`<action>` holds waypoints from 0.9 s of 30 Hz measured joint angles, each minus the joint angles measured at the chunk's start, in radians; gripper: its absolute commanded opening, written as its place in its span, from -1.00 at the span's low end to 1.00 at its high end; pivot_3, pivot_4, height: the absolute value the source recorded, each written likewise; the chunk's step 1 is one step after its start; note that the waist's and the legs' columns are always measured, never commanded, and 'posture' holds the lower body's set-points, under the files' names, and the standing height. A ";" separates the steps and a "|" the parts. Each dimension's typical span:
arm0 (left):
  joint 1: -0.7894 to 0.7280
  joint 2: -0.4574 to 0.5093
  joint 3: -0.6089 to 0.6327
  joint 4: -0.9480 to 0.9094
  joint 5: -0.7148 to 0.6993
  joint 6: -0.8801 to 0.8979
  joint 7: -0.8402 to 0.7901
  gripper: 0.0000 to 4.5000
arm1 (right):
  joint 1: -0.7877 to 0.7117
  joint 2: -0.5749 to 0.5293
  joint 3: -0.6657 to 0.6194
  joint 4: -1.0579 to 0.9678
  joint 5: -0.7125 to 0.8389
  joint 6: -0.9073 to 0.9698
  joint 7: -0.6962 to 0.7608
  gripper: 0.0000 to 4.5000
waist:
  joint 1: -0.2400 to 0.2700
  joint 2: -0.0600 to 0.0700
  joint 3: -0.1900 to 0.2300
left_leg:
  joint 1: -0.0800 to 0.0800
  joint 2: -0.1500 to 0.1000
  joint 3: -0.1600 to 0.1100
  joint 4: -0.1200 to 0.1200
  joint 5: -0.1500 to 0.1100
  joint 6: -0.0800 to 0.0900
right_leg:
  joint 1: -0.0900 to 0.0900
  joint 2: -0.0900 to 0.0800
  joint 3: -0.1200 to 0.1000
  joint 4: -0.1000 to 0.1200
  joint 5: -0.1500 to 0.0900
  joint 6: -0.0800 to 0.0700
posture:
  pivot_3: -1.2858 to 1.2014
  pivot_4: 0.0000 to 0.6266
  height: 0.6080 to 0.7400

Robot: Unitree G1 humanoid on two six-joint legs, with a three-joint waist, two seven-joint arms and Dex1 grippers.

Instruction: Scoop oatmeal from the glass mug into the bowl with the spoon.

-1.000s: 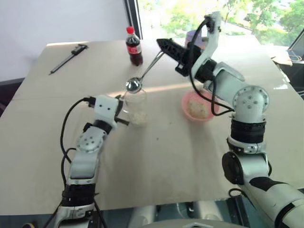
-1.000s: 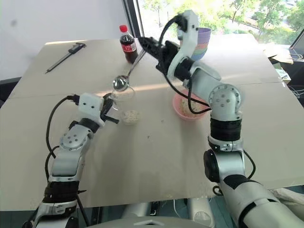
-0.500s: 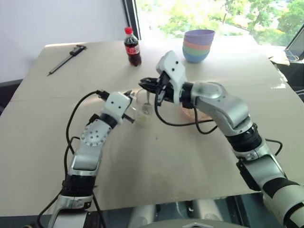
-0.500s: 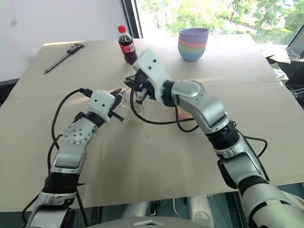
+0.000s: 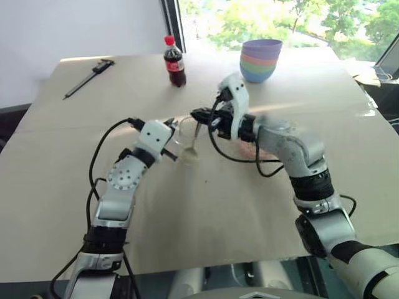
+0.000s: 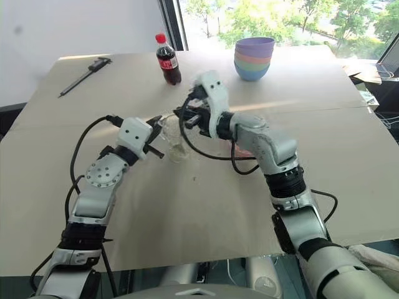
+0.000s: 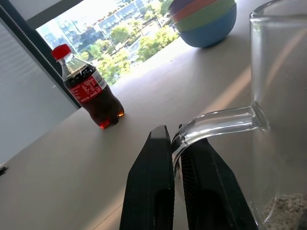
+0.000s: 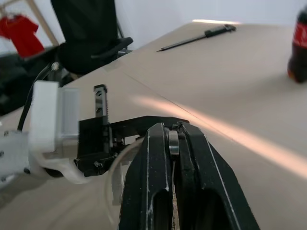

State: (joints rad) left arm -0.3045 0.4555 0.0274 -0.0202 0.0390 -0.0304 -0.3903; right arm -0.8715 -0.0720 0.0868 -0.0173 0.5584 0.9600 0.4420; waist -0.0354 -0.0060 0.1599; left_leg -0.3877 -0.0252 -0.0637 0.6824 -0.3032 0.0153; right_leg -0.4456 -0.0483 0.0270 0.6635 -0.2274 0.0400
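Note:
The clear glass mug [image 5: 187, 141] stands on the table, left of centre. My left gripper [image 5: 172, 135] is shut on its curved handle [image 7: 217, 126]. A small heap of pale oatmeal [image 7: 284, 214] lies at the mug's bottom. My right gripper [image 5: 199, 116] hovers just over the mug's rim, shut on the handle of the silver spoon [image 5: 196, 133]. The spoon hangs down inside the glass. The pink bowl [image 5: 247, 149] sits to the right of the mug, mostly hidden behind my right forearm.
A cola bottle [image 5: 175, 61] stands at the back of the table. A stack of coloured bowls [image 5: 260, 59] sits at the back right. A long black tool [image 5: 87, 78] lies at the back left.
My right gripper came down from high over the table and lowered the spoon into the mug. The left gripper kept its hold on the mug handle.

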 measured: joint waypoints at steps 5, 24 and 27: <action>0.000 -0.013 0.000 0.015 0.004 -0.025 0.003 -0.97 | -0.042 0.008 -0.086 0.014 0.040 0.085 -0.040 -1.00 | -0.001 0.000 0.000 | 0.000 0.000 0.000 0.000 0.000 0.000 | 0.000 0.000 0.000 0.000 0.000 0.000 | 0.03 -0.52 1.00; -0.033 -0.053 -0.001 0.073 0.006 -0.049 0.006 -0.97 | -0.108 -0.025 -0.157 -0.003 0.093 0.107 -0.066 -1.00 | 0.001 0.000 0.000 | -0.001 -0.001 0.000 0.001 0.000 0.000 | 0.000 0.000 -0.001 0.001 0.000 0.000 | 0.03 -0.52 1.00; -0.034 -0.064 0.003 0.080 -0.007 -0.052 0.006 -0.97 | -0.117 -0.027 -0.201 -0.003 0.122 0.139 -0.091 -1.00 | 0.002 0.000 0.000 | -0.001 -0.001 -0.001 0.002 0.000 0.000 | 0.000 -0.001 -0.001 0.001 0.000 0.000 | 0.03 -0.52 1.00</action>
State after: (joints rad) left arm -0.3381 0.3920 0.0309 0.0600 0.0320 -0.0820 -0.3845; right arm -0.9884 -0.0986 -0.1143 -0.0203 0.6806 1.0989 0.3506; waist -0.0338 -0.0060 0.1598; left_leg -0.3890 -0.0262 -0.0644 0.6840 -0.3032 0.0154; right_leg -0.4457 -0.0490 0.0259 0.6641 -0.2273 0.0402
